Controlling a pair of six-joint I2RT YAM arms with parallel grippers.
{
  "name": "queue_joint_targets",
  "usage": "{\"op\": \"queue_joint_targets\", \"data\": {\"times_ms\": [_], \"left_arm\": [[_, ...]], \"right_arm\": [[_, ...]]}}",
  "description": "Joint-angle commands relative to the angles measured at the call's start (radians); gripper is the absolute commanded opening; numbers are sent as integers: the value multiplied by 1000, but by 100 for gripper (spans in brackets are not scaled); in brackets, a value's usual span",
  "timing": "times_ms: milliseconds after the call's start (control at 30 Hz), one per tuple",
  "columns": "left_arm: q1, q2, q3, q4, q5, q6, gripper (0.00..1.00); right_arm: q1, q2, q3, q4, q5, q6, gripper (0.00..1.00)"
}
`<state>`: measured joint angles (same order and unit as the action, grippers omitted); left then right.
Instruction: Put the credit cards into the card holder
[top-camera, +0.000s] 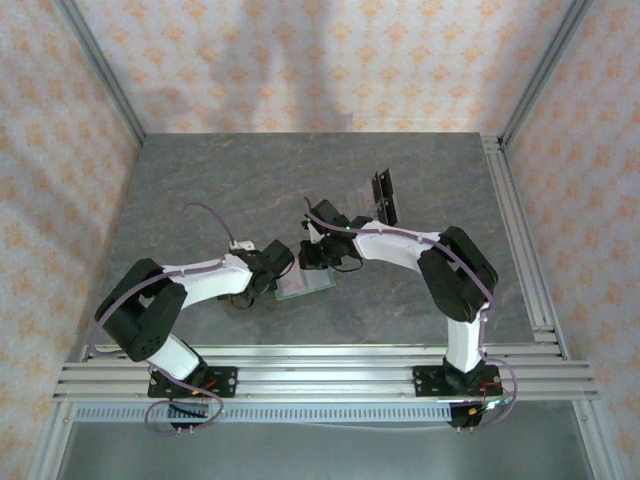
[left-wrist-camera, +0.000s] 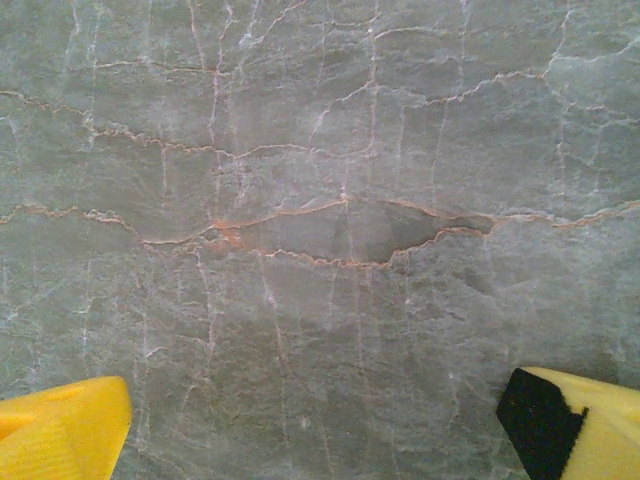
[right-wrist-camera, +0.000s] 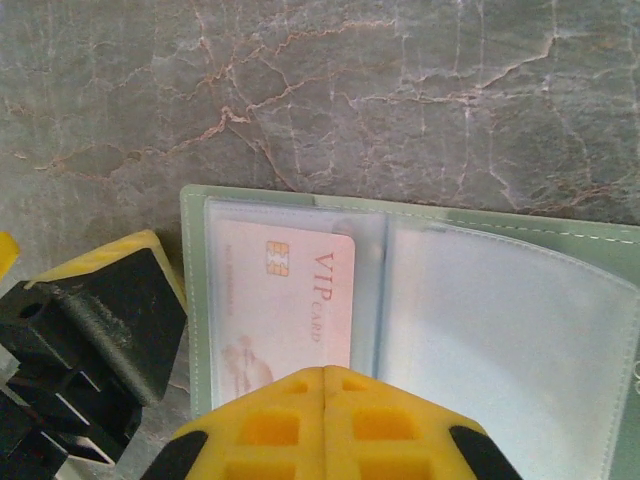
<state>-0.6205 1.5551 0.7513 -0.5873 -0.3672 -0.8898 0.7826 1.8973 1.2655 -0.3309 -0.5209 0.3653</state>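
Arms reach inward from both sides in the overhead view, meeting near the middle of the grey marbled table (top-camera: 200, 190). We see the card holder (top-camera: 305, 284) lying open there. The left gripper (top-camera: 278, 262) is just beside it at its 9 o'clock, and the right gripper (top-camera: 322, 252) is at its 12 o'clock. A cluster of credit cards (top-camera: 378, 196), some black and some paler, sits at the holder's 1 o'clock, apart from it. We cannot tell whether they lie flat or stand.

From the left wrist, we find the left gripper (left-wrist-camera: 320, 430) spread wide, its yellow fingertips (left-wrist-camera: 60, 428) at 7 and 5 o'clock with veined stone between them.

From the right wrist, the right gripper (right-wrist-camera: 325, 420) is closed, its yellow pads pressed together at 6 o'clock over the near edge of the card holder (right-wrist-camera: 500, 320). The sage-green holder lies open with its clear pockets up. A pale pink VIP card (right-wrist-camera: 285, 300) sits in the left pocket. At 8 o'clock we see one black-and-yellow finger (right-wrist-camera: 100, 320) of the left gripper just beside the holder's left edge.
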Motion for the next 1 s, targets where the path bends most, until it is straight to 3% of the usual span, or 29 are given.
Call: {"op": "queue_joint_targets", "data": {"times_ms": [0,967], "left_arm": [[-11,3,-6,24,13,-3,100],[-15,-3,-3,19,12,-4,100]], "right_arm": [[-2,6,1,-20,25,-18,6],[22,101,1,16,8,-2,5]]}}
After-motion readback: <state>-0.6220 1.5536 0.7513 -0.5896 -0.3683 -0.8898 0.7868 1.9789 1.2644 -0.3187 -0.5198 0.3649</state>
